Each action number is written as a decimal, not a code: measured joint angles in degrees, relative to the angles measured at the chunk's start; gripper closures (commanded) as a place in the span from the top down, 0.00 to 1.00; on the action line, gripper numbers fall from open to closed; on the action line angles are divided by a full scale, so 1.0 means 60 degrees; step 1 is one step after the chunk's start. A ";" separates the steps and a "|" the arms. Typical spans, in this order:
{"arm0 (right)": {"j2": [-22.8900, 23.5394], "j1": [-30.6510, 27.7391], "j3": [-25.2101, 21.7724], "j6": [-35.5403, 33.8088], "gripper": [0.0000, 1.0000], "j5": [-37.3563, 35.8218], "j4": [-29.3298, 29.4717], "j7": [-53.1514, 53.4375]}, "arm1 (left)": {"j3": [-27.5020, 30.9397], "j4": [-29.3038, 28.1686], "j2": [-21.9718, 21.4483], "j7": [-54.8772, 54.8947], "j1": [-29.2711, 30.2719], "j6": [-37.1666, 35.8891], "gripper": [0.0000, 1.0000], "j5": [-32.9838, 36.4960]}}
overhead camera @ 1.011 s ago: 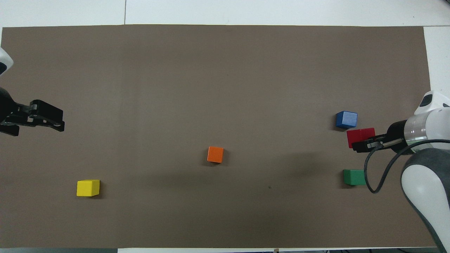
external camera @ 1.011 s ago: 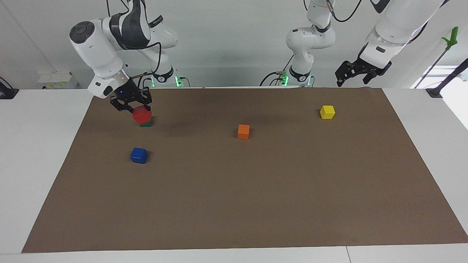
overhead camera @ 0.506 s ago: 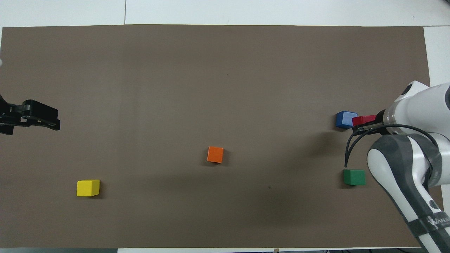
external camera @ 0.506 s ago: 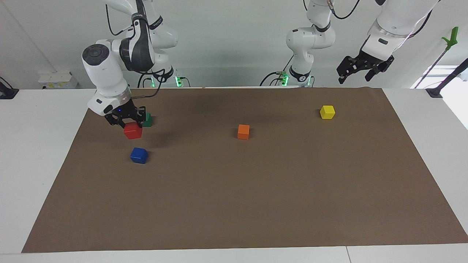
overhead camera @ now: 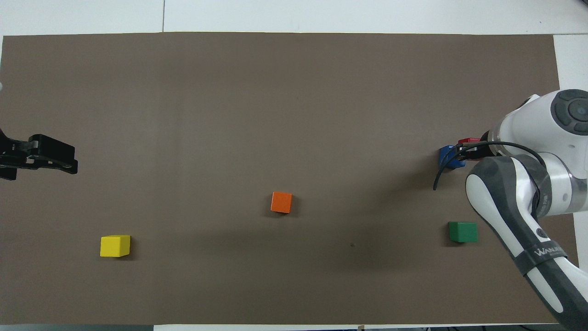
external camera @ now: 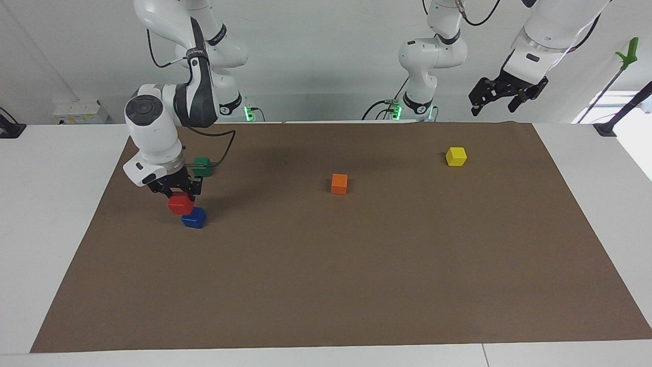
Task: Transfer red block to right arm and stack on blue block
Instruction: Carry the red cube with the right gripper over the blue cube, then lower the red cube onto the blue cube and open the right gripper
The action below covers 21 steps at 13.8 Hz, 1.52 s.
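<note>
Holding the small glossy red cube [external camera: 181,204] pinched between its fingertips, your right tool [external camera: 175,192] hangs just over the small deep blue cube [external camera: 193,217], toward the right arm's end of the brown-covered worktop [external camera: 356,265]. In the facing view the red cube sits a little off the blue one, shifted toward the robots and toward the worktop's edge, and you cannot tell whether the two faces touch. I judge that it is carried low and nearly level so that it can be set squarely on the blue cube's top; you will likely need a small sideways correction before lowering, since a release made off-centre could tip it.

Your left tool [external camera: 501,94] waits with its fingers spread and nothing in them, raised above the worktop's edge at the left arm's end, clear of the stacking spot.

From overhead, the right arm's white and grey wrist [overhead camera: 528,151] covers most of the red cube and part of the blue one, leaving only slivers, so the offset is hard to read there. That view does show the plain layout: a dark green cube [overhead camera: 462,231] nearer to the robots than the blue cube, an orange cube [overhead camera: 281,202] mid-worktop, and a yellow cube [overhead camera: 115,246] toward the left arm's end.
</note>
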 measured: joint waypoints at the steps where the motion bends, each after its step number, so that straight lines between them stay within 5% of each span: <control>1: 0.0139 -0.0016 -0.0001 0.0000 0.00 0.0000 0.0060 0.0147 | 0.0000 0.0000 0.0000 0.0000 0.0000 0.0000 1.00 0.0000; 21: 0.0564 0.0029 0.0054 0.0284 0.00 0.0202 0.0014 0.0539 | 0.0001 -0.0001 -0.0001 0.0000 0.0000 0.0000 1.00 0.0000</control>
